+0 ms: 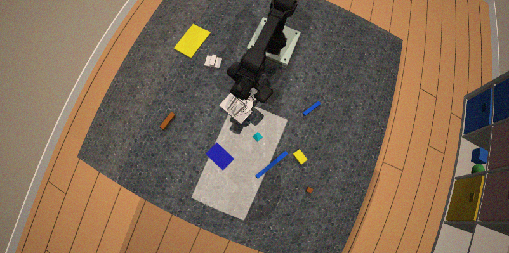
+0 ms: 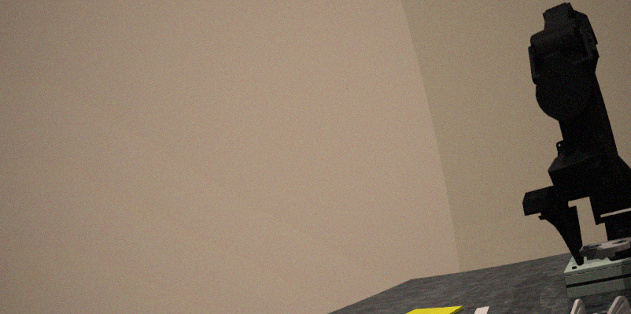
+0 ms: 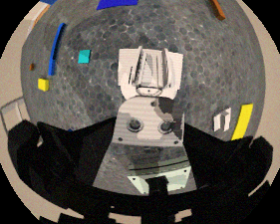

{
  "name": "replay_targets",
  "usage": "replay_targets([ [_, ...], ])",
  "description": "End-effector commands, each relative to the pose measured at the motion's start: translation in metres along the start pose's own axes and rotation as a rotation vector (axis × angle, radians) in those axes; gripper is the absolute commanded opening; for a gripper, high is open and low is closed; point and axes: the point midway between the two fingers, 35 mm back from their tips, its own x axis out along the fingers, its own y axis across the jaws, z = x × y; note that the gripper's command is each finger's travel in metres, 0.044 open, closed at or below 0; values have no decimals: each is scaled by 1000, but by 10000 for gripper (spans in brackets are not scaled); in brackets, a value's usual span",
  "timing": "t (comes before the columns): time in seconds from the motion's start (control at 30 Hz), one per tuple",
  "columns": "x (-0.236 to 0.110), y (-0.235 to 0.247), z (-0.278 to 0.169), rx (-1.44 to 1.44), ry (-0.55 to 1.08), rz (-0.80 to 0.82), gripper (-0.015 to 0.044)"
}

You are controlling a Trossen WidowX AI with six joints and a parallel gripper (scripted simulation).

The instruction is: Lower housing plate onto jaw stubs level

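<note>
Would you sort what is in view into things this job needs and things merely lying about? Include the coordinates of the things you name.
Job:
- housing plate [image 2: 608,248] [image 3: 148,112], held in the hand [image 3: 148,123]
- jaw assembly [image 1: 232,108] [image 3: 150,69]

Lying about:
- yellow sheet [image 1: 191,40] [image 3: 242,120]
- teal block [image 1: 257,136] [image 3: 84,56]
- dark blue rectangle [image 1: 219,156] [image 3: 118,3]
- orange bar [image 1: 167,120] [image 3: 218,9]

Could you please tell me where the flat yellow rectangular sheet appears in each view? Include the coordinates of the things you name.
Top: the flat yellow rectangular sheet [image 1: 192,40] [image 2: 435,311] [image 3: 243,120] is upper left of centre.
Exterior: at the bottom edge, right of middle, partly cut off.
Wrist: towards the right edge, just below mid-height.
Shared landmark: the pale green square base plate [image 1: 292,44] [image 2: 594,284] [image 3: 180,177] under the arm.
</note>
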Motion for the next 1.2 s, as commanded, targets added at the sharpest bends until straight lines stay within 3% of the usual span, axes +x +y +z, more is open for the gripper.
replay_targets([
  [0.0,1,0,-1,4,3,-3,351],
  [1.17,15,0,0,3,3,-3,351],
])
